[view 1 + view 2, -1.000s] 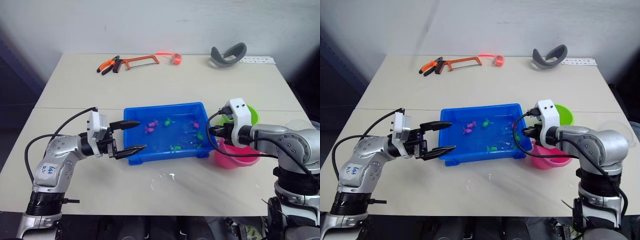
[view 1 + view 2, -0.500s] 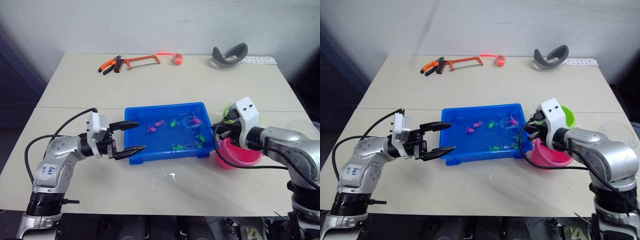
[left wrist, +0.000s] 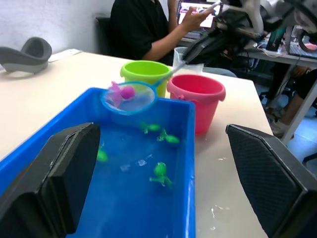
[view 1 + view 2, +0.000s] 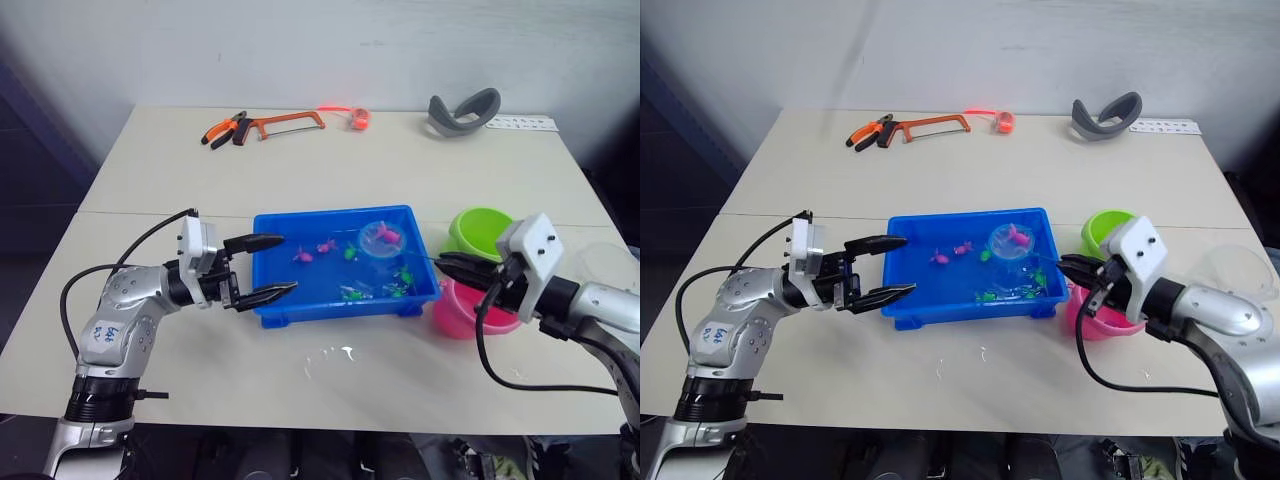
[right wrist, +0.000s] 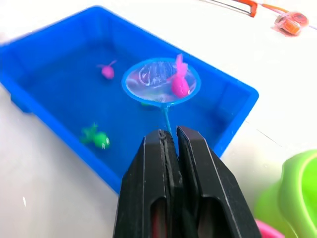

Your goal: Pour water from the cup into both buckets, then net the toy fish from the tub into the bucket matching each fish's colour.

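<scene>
Right wrist view showed my right gripper [image 5: 171,144] clamped on the thin handle of the net [image 5: 161,82], its hoop raised over the tub [image 4: 300,305] with a pink fish [image 5: 179,85] inside; I judged it had to stay level on its way right to the pink bucket [image 4: 462,312]. The green bucket [image 4: 480,230] stood just beyond it, an easy wrong target, while my left gripper [image 4: 262,268] hung wide open and empty at the tub's left rim.

Even bright light, soft shadows, wrist-view blur.
</scene>
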`<act>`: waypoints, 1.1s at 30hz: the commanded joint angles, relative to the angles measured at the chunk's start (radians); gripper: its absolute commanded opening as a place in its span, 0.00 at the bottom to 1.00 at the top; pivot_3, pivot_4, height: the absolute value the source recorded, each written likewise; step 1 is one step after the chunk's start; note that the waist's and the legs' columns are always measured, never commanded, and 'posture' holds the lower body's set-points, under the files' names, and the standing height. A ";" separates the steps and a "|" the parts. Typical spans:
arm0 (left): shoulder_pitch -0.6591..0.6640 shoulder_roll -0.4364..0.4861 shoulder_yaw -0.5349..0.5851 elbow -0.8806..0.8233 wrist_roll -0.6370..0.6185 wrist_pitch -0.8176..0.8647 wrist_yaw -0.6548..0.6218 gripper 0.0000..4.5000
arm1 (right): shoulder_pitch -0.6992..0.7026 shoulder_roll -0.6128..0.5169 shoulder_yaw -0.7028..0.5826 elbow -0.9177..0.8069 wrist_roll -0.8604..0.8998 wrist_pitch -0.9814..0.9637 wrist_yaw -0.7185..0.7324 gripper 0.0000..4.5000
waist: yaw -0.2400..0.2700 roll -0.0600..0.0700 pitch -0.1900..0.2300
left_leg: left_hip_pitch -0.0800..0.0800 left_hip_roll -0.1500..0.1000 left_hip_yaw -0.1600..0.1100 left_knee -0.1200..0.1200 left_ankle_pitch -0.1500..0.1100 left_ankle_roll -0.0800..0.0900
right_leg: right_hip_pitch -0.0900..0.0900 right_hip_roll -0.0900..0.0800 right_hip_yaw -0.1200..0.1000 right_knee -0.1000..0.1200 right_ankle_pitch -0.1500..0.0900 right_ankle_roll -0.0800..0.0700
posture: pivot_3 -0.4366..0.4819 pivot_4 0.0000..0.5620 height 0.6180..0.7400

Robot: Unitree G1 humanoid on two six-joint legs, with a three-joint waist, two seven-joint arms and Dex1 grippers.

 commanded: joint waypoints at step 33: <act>-0.204 -0.209 -0.188 0.133 0.001 0.023 -0.165 0.98 | 0.696 0.156 -0.552 0.149 -0.653 -1.189 0.065 0.00 | -0.001 0.000 0.000 | 0.019 0.004 0.002 -0.002 -0.003 -0.004 | 0.015 0.008 0.009 -0.007 -0.001 -0.001 | 0.48 0.27 1.00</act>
